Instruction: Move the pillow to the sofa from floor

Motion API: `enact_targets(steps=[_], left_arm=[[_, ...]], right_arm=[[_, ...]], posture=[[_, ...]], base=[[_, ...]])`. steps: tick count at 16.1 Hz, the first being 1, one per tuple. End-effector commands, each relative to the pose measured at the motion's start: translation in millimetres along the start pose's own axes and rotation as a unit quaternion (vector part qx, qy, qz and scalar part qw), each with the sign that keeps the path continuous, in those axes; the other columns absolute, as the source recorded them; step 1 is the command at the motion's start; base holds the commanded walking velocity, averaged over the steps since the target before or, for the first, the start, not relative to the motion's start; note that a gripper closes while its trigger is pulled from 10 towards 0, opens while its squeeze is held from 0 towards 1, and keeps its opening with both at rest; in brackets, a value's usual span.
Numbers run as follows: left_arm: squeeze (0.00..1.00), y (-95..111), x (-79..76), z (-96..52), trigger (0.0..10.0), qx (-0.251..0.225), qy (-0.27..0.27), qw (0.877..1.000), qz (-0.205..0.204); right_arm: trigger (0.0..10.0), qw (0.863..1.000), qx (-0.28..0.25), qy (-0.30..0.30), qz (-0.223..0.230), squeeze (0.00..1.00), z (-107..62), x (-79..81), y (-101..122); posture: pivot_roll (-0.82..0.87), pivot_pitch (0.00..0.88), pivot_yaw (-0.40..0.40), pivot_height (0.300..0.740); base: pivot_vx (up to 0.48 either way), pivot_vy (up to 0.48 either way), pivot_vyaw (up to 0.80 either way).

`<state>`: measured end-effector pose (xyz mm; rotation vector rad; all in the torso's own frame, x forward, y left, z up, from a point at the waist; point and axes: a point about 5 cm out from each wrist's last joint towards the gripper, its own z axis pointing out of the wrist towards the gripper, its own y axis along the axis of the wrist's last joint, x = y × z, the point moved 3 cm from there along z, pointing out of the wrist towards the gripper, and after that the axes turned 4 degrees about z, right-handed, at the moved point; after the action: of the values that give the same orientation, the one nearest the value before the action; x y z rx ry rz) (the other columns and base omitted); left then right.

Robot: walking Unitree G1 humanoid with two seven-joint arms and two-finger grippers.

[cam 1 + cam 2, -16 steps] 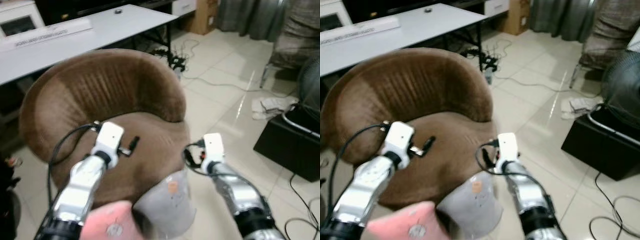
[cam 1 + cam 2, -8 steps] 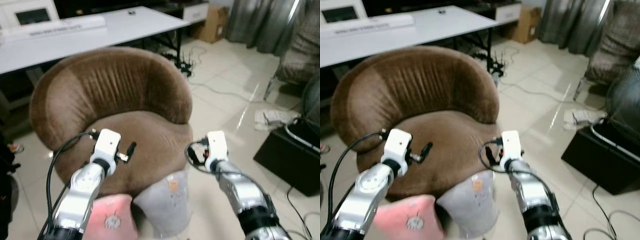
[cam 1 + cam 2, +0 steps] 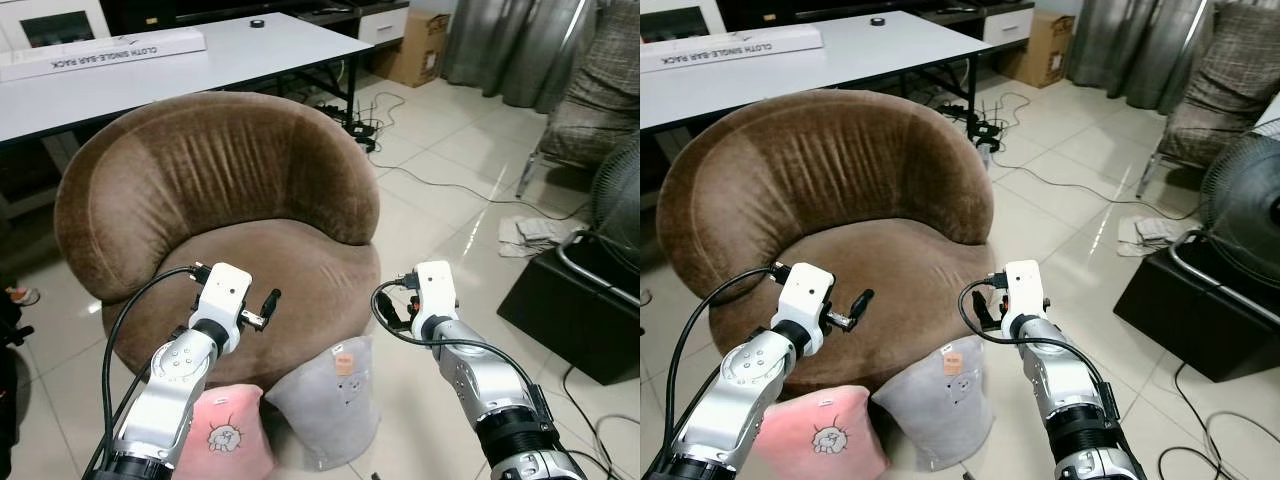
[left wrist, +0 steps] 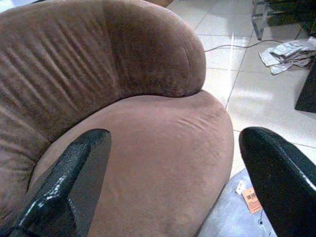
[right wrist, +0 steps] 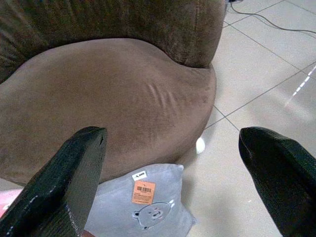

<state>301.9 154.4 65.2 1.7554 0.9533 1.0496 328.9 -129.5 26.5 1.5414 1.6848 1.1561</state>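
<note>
A grey pillow (image 3: 325, 405) with a bear print and an orange tag stands on the tiled floor, leaning against the front of the round brown sofa chair (image 3: 290, 265). A pink pillow (image 3: 225, 440) stands beside it on its left. My left arm (image 3: 190, 350) reaches over the pink pillow toward the seat. My right arm (image 3: 470, 360) is just right of the grey pillow. The left gripper (image 4: 174, 136) is open, aimed at the seat cushion. The right gripper (image 5: 173, 133) is open above the grey pillow (image 5: 143, 207), holding nothing.
A white table (image 3: 150, 70) stands behind the chair. A black box (image 3: 570, 310) and a fan (image 3: 620, 190) are at the right. Cables (image 3: 440, 185) and a crumpled cloth (image 3: 535, 232) lie on the floor beyond the chair.
The view has shifted and sharpened, so more of both pillows shows at the bottom. Both arms hold about the same pose, grippers still open.
</note>
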Motion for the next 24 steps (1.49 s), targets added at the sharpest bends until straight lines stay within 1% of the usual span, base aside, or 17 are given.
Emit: enact_targets(steps=[1, 5, 7, 9, 17, 22, 24], left_arm=[[0.00, 2.6, -1.7, -0.6, 10.0, -0.006, -0.004, 1.000, 0.011], [0.00, 2.5, -1.8, 0.0, 10.0, -0.005, -0.004, 1.000, 0.014], [0.00, 2.8, -2.1, 0.3, 10.0, -0.005, -0.005, 1.000, 0.017], [0.00, 2.9, -1.3, 0.4, 10.0, -0.005, -0.005, 1.000, 0.018], [0.00, 3.2, -1.9, 2.0, 10.0, -0.004, -0.007, 1.000, 0.019], [0.00, 3.5, -1.0, 2.0, 10.0, -0.005, -0.002, 1.000, 0.021], [0.00, 2.8, 0.5, 1.3, 10.0, -0.006, 0.004, 1.000, 0.014]], right_arm=[[10.0, 1.000, 0.002, -0.007, 0.006, 0.00, -1.2, -3.3, -0.6], [10.0, 1.000, 0.003, -0.007, 0.007, 0.00, -0.4, -2.0, -0.2], [10.0, 1.000, 0.003, -0.007, 0.008, 0.00, -0.5, -1.7, -0.2], [10.0, 1.000, 0.003, -0.007, 0.009, 0.00, -0.5, -1.1, -0.1], [10.0, 1.000, 0.004, -0.013, 0.008, 0.00, -1.3, -3.4, -0.1], [10.0, 1.000, 0.006, -0.012, 0.004, 0.00, -0.7, -3.3, 0.2], [10.0, 1.000, 0.006, -0.011, 0.002, 0.00, -0.6, -3.0, 0.6]], posture=[[0.11, 0.000, -0.007, 0.740], [0.11, 0.000, -0.005, 0.740], [0.11, 0.000, -0.004, 0.732], [0.10, 0.000, 0.001, 0.717], [0.10, 0.000, 0.002, 0.633], [0.10, 0.000, 0.002, 0.633], [0.10, 0.000, -0.006, 0.633]], base=[[0.000, 0.000, 0.00], [0.000, 0.000, 0.00], [0.000, 0.000, 0.00], [0.000, 0.000, 0.00], [0.000, 0.000, 0.00], [0.000, 0.000, 0.00], [0.000, 0.000, 0.00]])
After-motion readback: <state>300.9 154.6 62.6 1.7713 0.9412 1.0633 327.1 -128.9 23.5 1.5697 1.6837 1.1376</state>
